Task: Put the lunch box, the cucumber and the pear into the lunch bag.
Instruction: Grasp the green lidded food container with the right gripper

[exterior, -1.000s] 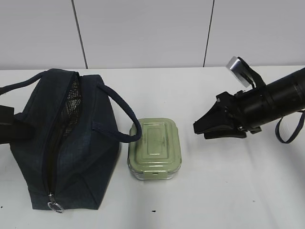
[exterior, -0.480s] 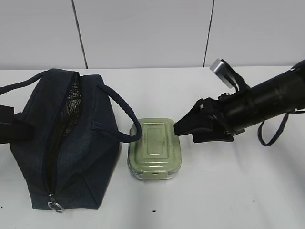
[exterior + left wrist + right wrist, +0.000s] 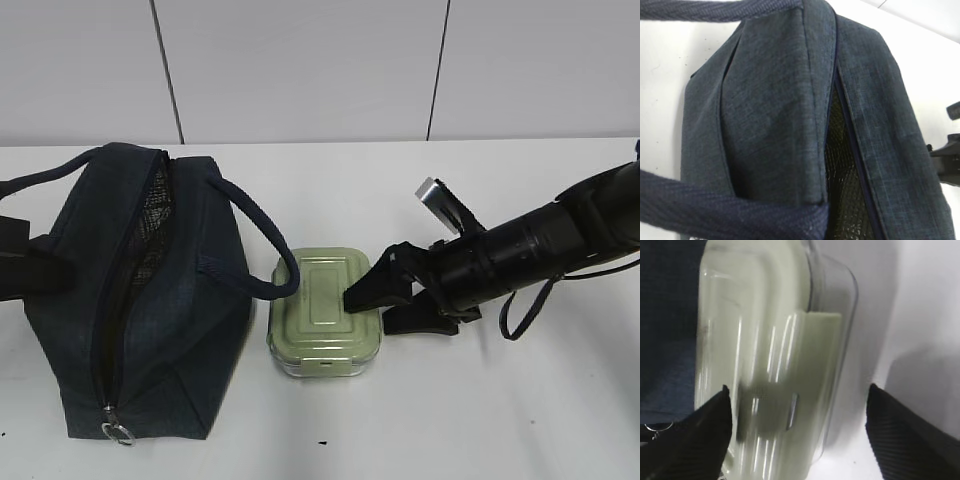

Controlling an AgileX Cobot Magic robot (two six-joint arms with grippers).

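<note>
The right tool (image 3: pixel 375 300) has advanced, jaws spread astride the lunch box (image 3: pixel 325 312).

Right end effector (image 3: pixel 385 305) reaches leftward, fingers spread.

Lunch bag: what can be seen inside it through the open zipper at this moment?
Through the lunch bag's unzipped top only a dark mesh-patterned lining shows. Neither cucumber nor pear is visible; the fabric sides hide the bag's depths. The lunch box sits outside, beside it.

Exterior looks down frontally; wrist views sit close on lunch bag (image 3: pixel 775 125) and lunch box (image 3: pixel 775 355).
</note>
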